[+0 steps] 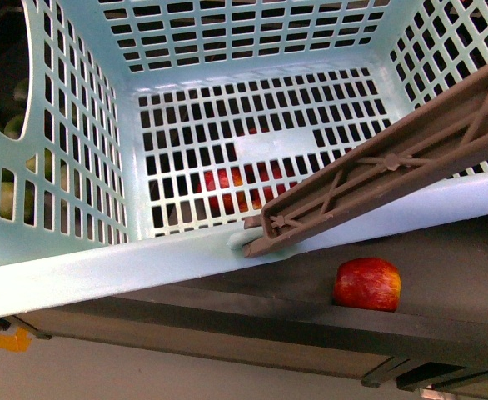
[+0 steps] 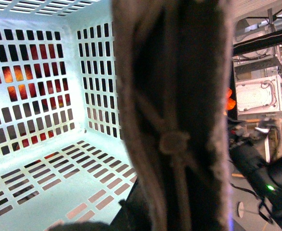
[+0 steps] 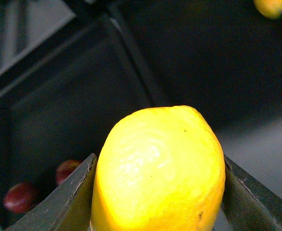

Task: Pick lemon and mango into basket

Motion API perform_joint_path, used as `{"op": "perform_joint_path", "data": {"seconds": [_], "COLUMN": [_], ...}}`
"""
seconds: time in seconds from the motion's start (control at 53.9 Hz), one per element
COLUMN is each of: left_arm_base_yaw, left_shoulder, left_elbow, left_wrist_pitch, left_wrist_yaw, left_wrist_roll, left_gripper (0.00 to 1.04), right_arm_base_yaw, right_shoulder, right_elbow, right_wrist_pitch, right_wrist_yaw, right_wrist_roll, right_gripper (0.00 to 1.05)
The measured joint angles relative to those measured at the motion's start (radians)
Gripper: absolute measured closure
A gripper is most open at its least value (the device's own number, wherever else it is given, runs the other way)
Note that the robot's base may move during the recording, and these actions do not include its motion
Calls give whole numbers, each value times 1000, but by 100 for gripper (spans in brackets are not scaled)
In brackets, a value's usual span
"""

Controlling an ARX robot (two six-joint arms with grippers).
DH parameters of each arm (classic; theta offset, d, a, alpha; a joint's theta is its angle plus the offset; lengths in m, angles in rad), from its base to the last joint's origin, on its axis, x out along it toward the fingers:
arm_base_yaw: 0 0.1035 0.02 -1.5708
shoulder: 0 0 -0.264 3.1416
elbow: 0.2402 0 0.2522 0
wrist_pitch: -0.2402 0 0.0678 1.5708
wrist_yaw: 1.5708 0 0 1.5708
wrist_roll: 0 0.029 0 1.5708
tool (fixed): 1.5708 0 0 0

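Observation:
The light turquoise basket (image 1: 69, 267) fills the front view, held up close and tilted, with nothing inside it. Its brown ribbed handle (image 1: 394, 162) crosses the right side. In the left wrist view the handle (image 2: 174, 120) fills the middle and my left gripper is shut on it; the fingers themselves are hidden. The basket's lattice wall (image 2: 35, 96) shows beside it. My right gripper (image 3: 158, 192) is shut on the yellow lemon (image 3: 158, 168), which sits between both dark fingers (image 3: 64, 202). The mango cannot be picked out for sure.
A red apple (image 1: 366, 283) lies in a dark tray (image 1: 444, 317) under the basket. More red fruit shows through the basket floor (image 1: 244, 187). Two red fruits (image 3: 66, 169) lie in a dark bin below the lemon. Yellow fruit (image 3: 271, 7) shows at that view's corner.

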Motion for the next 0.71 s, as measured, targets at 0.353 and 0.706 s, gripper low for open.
{"op": "perform_joint_path", "data": {"seconds": [0.353,0.706], "left_arm_base_yaw": [0,0], "left_shoulder": [0,0], "left_elbow": [0,0], "left_wrist_pitch": [0,0], "left_wrist_yaw": [-3,-4], "left_wrist_roll": [0,0], "left_gripper": [100,100], "right_arm_base_yaw": [482,897], "right_shoulder": [-434,-292], "right_elbow": [-28,-82], "right_wrist_pitch": [-52,32], "right_wrist_yaw": [172,312], "right_wrist_roll": [25,64], "right_gripper": [42,42]}}
